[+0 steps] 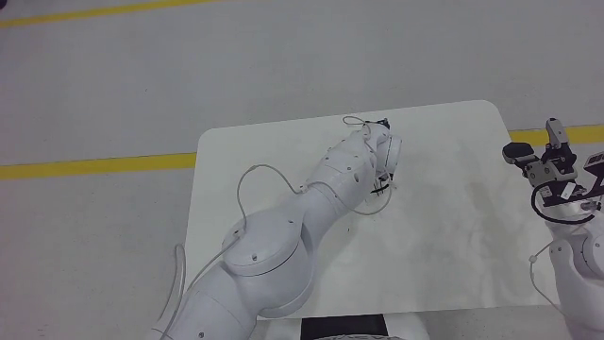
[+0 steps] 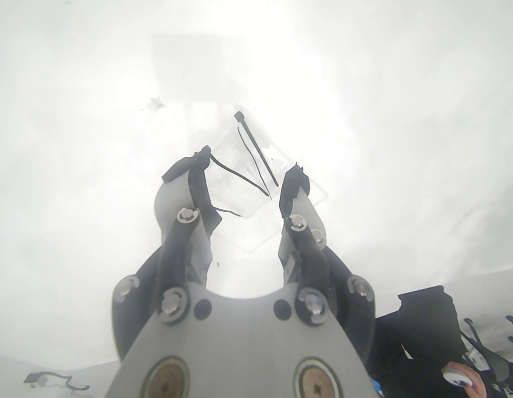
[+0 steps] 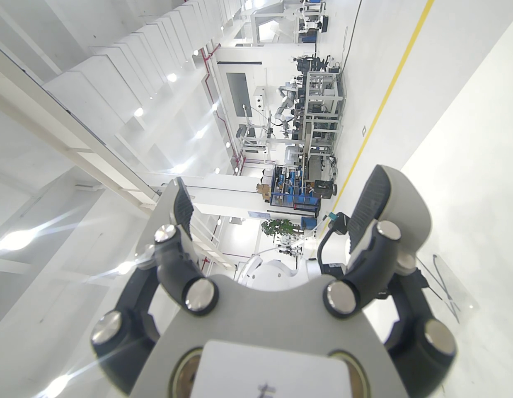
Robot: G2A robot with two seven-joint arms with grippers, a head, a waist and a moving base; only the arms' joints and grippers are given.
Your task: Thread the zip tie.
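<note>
Over the middle of the white table point(image 1: 444, 246), the left arm is stretched far out, with a bend in it. The left gripper point(image 2: 248, 163) points down at the table top. Its jaws are about half open, and I cannot tell if they are closed on anything. Below the gap between its two fingers, a few thin black zip ties point(image 2: 256, 149) lie on a clear sheet point(image 2: 256, 234). One tie runs up to the tip of one finger point(image 2: 198, 175); I cannot tell if it touches.

By the right edge of the table, well apart from the ties, the right arm is bent and held up. The right gripper point(image 3: 277, 200) points out across the room, not at the table. Its jaws are wide apart, with nothing in them.
</note>
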